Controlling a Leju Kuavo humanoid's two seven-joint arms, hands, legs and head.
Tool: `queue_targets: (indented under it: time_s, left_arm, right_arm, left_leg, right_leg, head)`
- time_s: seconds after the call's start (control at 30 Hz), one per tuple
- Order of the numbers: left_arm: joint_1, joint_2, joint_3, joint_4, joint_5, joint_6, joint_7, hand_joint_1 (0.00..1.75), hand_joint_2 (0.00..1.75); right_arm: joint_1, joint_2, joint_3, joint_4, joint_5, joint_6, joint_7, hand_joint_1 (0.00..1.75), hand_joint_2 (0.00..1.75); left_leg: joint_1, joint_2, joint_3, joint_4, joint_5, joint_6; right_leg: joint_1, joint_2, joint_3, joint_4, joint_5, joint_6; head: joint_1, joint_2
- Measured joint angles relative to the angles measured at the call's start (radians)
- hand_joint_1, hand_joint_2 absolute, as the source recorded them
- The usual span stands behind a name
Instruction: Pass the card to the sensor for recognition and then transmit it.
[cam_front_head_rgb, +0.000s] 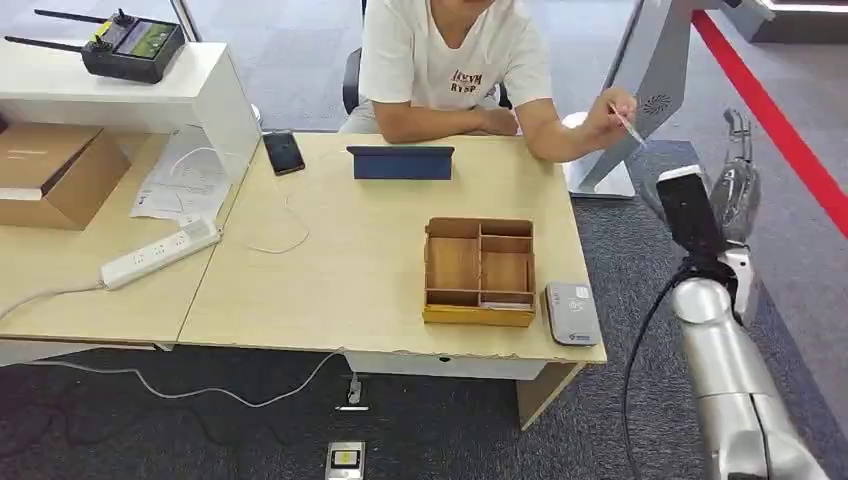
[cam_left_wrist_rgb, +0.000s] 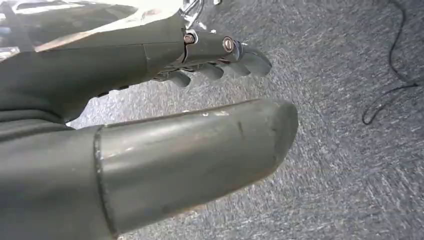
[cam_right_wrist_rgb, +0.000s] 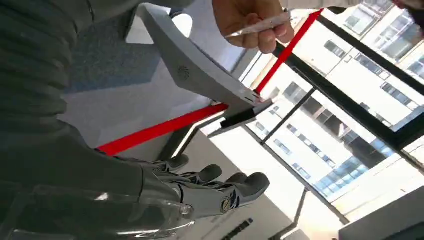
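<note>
from the head view i see my right hand (cam_front_head_rgb: 738, 165) raised off the right end of the light wooden table (cam_front_head_rgb: 330, 290), its fingers spread apart and holding nothing; the right wrist view shows the same dark fingers (cam_right_wrist_rgb: 220, 182) apart with nothing between them. the thin white card (cam_front_head_rgb: 628, 125) sits in the hand of a person in a white t-shirt (cam_front_head_rgb: 455, 55) seated behind the table, that person's hand (cam_front_head_rgb: 612, 105) stretched out past the table's far right corner, near my right hand but apart from it. in the right wrist view the card (cam_right_wrist_rgb: 260, 24) is pinched in the person's fingers. the flat grey card sensor (cam_front_head_rgb: 571, 312) lies on the table's front right corner, just beside the brown wooden compartment tray (cam_front_head_rgb: 479, 272). a dark blue tablet (cam_front_head_rgb: 400, 162) stands at the far edge in front of the person. my left hand (cam_left_wrist_rgb: 165, 115) hangs over grey carpet (cam_left_wrist_rgb: 350, 150), thumb and fingers apart, nothing in it.
</note>
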Motion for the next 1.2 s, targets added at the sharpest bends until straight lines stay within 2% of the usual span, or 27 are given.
queue_targets:
  time_s: [0.17,0.33,0.73,1.03,1.07,1.1,1.13,1.2]
  left_arm:
    - [0.002,0.007,-0.002,0.0,-0.007,-0.002,-0.005,0.0,0.0]
    - [0.002,0.009,-0.004,0.0,-0.017,-0.002,-0.013,0.0,0.0]
    - [0.002,0.01,-0.019,0.0,-0.018,-0.005,-0.014,0.0,0.0]
    - [0.005,0.017,-0.026,0.0,-0.029,-0.008,-0.026,0.0,0.0]
    - [0.005,0.017,-0.026,0.0,-0.03,-0.008,-0.027,0.0,0.0]
    - [0.006,0.018,-0.026,0.0,-0.031,-0.008,-0.028,0.0,0.0]
    - [0.006,0.018,-0.026,0.0,-0.032,-0.008,-0.029,0.0,0.0]
    - [0.007,0.018,-0.026,0.0,-0.032,-0.008,-0.031,0.0,0.0]
  right_arm:
    - [-0.063,0.006,0.054,0.027,0.113,-0.031,-0.026,0.0,1.75]
    - [-0.139,0.016,0.097,0.082,0.172,-0.049,-0.034,0.0,1.75]
    - [-0.224,0.033,0.142,0.177,0.208,-0.047,-0.03,0.0,1.75]
    - [-0.248,0.034,0.146,0.225,0.212,-0.047,-0.03,0.0,1.75]
    - [-0.25,0.034,0.146,0.228,0.212,-0.047,-0.03,0.16,1.75]
    - [-0.251,0.034,0.146,0.23,0.212,-0.047,-0.03,1.54,1.75]
    - [-0.253,0.034,0.146,0.233,0.212,-0.047,-0.03,1.75,1.75]
    - [-0.255,0.034,0.146,0.236,0.211,-0.042,-0.031,1.75,1.75]
  left_leg:
    - [0.0,0.0,-0.001,0.0,0.0,0.0]
    - [0.0,0.0,0.0,0.0,0.0,0.0]
    - [0.0,0.0,0.0,0.0,0.0,0.0]
    - [0.0,0.0,0.0,0.0,0.0,0.0]
    - [0.0,0.0,0.0,0.0,0.0,0.0]
    - [0.0,0.0,0.0,0.0,0.0,0.0]
    - [0.0,-0.001,0.0,0.0,0.0,0.0]
    - [0.0,0.0,0.0,0.0,0.0,0.0]
  right_leg:
    - [0.0,0.0,-0.001,0.001,0.0,0.0]
    - [0.0,0.0,-0.001,0.0,0.0,0.0]
    - [0.0,0.0,-0.001,0.0,0.0,0.0]
    - [0.0,0.0,-0.001,0.0,0.0,0.0]
    - [0.0,0.0,-0.001,0.0,0.0,0.0]
    - [0.0,0.0,-0.001,0.0,0.0,0.0]
    - [0.0,0.0,-0.001,0.0,0.0,0.0]
    - [0.0,0.0,-0.001,0.0,0.0,0.0]
  head:
    - [0.0,0.0]
    - [0.001,0.0]
    - [0.0,0.0]
    - [0.001,0.0]
    - [0.0,0.0]
    - [0.0,0.0]
    - [0.0,0.0]
    - [0.0,0.0]
